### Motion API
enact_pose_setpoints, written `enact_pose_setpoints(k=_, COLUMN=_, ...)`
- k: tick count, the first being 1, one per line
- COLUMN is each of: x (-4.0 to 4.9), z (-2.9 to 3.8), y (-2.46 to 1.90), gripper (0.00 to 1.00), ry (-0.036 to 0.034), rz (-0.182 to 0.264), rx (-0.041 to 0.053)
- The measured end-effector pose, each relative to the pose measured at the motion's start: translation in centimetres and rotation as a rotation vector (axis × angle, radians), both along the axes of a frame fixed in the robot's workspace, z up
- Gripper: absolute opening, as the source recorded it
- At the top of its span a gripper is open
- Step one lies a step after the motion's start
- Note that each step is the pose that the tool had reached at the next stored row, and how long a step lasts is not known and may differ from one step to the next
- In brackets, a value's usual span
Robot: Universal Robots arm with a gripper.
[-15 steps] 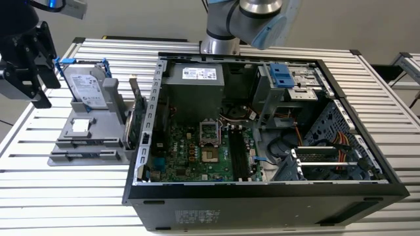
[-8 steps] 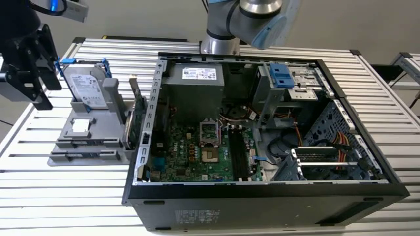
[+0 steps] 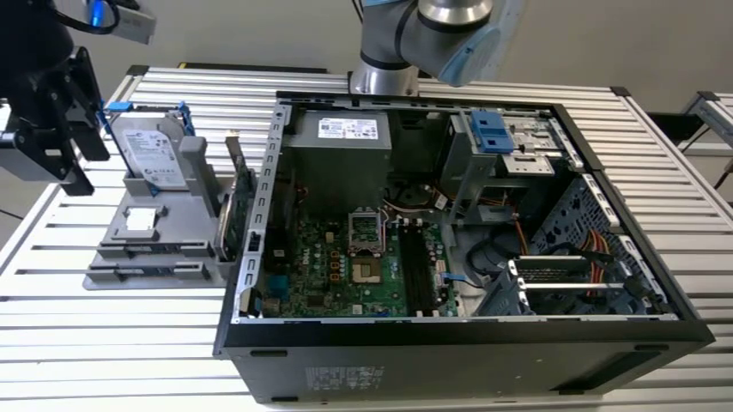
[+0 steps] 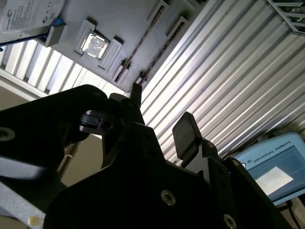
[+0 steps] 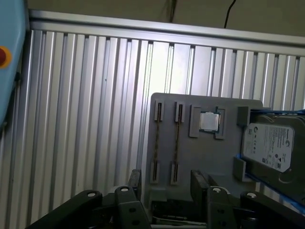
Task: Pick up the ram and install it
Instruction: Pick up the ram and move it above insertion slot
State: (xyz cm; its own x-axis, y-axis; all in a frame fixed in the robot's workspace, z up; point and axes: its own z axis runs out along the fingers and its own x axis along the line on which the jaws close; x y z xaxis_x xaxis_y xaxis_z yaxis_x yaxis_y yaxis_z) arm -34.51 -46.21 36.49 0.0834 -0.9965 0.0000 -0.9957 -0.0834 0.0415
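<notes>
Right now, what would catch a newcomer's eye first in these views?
The big black computer case lying open on the slatted metal table, its green motherboard exposed, dominates the exterior view. At that view's left, a silver hard drive with blue clips leans in a grey plastic holder. The black gripper hangs open near that holder, holding nothing.
</notes>
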Motion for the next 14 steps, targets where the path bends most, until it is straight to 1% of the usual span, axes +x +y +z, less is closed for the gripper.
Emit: enact_pose_setpoints(k=14, x=0.01, z=-0.95, y=0.0, gripper=1.0, ry=0.0001, rz=-0.008, rx=-0.0001)
